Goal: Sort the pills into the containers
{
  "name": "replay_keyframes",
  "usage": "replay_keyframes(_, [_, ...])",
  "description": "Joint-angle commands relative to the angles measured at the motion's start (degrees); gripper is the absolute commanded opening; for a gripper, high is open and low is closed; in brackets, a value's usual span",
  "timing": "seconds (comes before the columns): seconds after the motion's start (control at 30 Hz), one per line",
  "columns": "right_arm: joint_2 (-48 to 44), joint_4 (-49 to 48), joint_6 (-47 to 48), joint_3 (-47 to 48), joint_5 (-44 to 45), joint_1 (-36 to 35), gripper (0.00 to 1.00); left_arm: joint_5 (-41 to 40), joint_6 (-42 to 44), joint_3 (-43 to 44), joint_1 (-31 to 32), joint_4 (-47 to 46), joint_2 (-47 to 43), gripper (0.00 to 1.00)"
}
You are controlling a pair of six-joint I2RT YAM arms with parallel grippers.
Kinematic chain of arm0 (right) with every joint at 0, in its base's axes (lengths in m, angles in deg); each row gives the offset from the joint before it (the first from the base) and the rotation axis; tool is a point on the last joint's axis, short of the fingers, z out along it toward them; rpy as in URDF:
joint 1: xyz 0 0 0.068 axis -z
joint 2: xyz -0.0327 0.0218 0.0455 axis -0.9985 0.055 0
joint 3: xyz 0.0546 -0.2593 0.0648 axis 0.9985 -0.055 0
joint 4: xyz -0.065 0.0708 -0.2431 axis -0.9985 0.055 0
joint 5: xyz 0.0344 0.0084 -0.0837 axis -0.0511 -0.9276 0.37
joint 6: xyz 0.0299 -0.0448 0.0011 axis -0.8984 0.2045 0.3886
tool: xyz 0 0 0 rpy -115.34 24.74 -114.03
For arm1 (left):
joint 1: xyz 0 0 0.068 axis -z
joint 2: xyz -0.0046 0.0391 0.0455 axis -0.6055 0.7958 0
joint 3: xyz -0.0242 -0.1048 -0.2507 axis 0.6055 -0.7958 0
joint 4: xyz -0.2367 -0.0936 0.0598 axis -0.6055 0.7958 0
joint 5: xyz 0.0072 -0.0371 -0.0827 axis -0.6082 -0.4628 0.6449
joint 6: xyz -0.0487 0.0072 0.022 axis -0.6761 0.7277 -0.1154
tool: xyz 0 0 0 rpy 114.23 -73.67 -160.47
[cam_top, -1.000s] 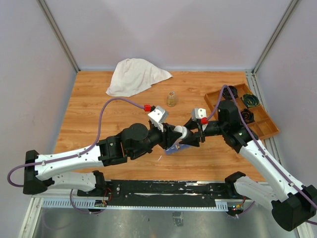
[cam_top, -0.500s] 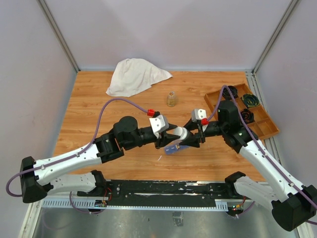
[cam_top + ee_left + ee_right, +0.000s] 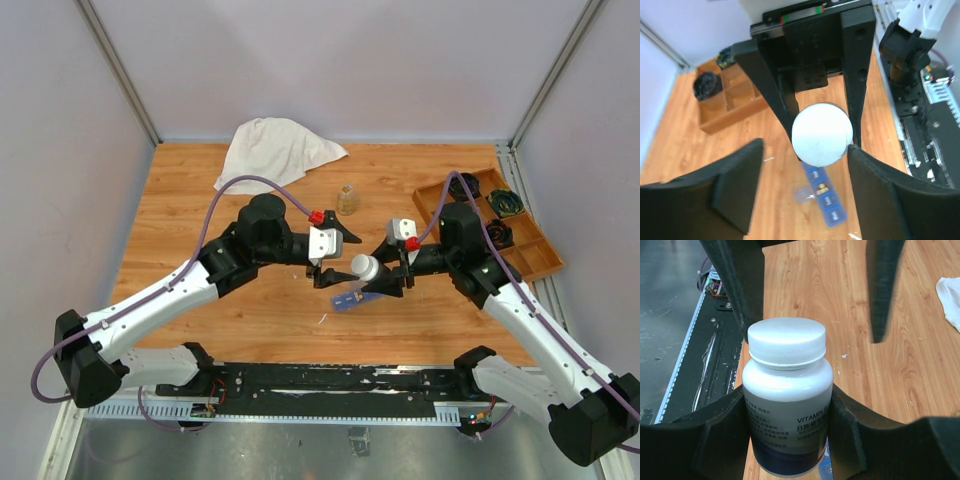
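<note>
Right gripper [image 3: 387, 280] clamped on bottle [image 3: 366, 268]; left gripper [image 3: 342, 260] spread wide.
Top view, centre of frame: my right jaws grip the white bottle around its labelled body, cap on, cap end pointing toward frame left. My left jaws stand apart, one finger to each side of the cap, neither touching it. The blue pill organizer [image 3: 822, 192] lies on the table [image 3: 200, 200] directly under the bottle, just below centre; one lid is flipped up, and small yellowish pills [image 3: 822, 188] sit in an open compartment. Wooden tray [image 3: 530, 262] at right edge, white cloth [image 3: 275, 150] upper left, small jar [image 3: 347, 199] above centre.
</note>
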State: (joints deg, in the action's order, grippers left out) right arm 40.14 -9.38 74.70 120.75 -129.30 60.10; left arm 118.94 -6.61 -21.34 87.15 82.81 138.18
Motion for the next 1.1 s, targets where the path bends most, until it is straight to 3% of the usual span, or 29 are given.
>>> replay_keyframes(0.0, [-0.64, -1.91, -0.15, 0.94, -1.62, 1.60, 0.02, -0.26, -6.20, -0.87, -1.02, -6.09, -1.77, 0.82])
replay_keyframes(0.07, [-0.60, -1.83, -0.06, 0.96, -1.64, 1.61, 0.02, -1.73, -9.49, -3.36, -1.02, -10.71, -5.23, 0.94])
replay_keyframes(0.17, [-0.65, -1.78, -0.02, 1.02, -1.78, 1.61, 0.02, -2.75, -15.30, -6.99, -1.02, -16.44, -10.03, 0.99])
replay_keyframes(0.3, [-0.82, -1.72, -0.02, 1.03, -1.67, 1.61, 0.02, -8.12, -27.56, -11.63, -1.03, -21.15, -15.42, 0.99])
replay_keyframes(0.4, [-0.91, -1.85, 0.07, 0.99, -1.55, 1.61, 0.02, -14.66, -41.75, -15.14, -1.02, -23.10, -18.74, 0.99])
replay_keyframes(0.53, [-0.49, -1.78, 0.07, 0.94, -1.49, 1.59, 0.02, -22.25, -53.77, -18.69, 0.33, -23.89, -20.69, 0.88])
replay_keyframes(0.6, [-0.38, -1.82, 0.03, 0.97, -1.45, 1.60, 0.02, -34.27, -51.73, -17.45, 6.04, -18.87, -20.31, 0.86])
replay_keyframes(0.67, [-0.38, -1.77, 0.15, 0.85, -1.19, 1.65, 0.02, -51.66, -48.05, -12.74, 14.14, -11.55, -17.38, 0.87])
replay_keyframes(0.73, [-0.23, -1.73, 0.16, 0.86, -1.10, 1.69, 0.02, -59.26, -46.56, -9.04, 19.43, -7.72, -13.85, 0.88])
replay_keyframes(0.87, [-0.18, -1.69, 0.16, 0.85, -1.18, 1.69, 0.02, -66.14, -46.24, -3.02, 23.75, -2.81, -7.78, 0.88])
replay_keyframes(1.07, [-0.54, -1.62, 0.24, 0.96, -1.18, 1.69, 0.02, -67.00, -45.08, 0.81, 24.47, -1.25, -3.14, 0.85])
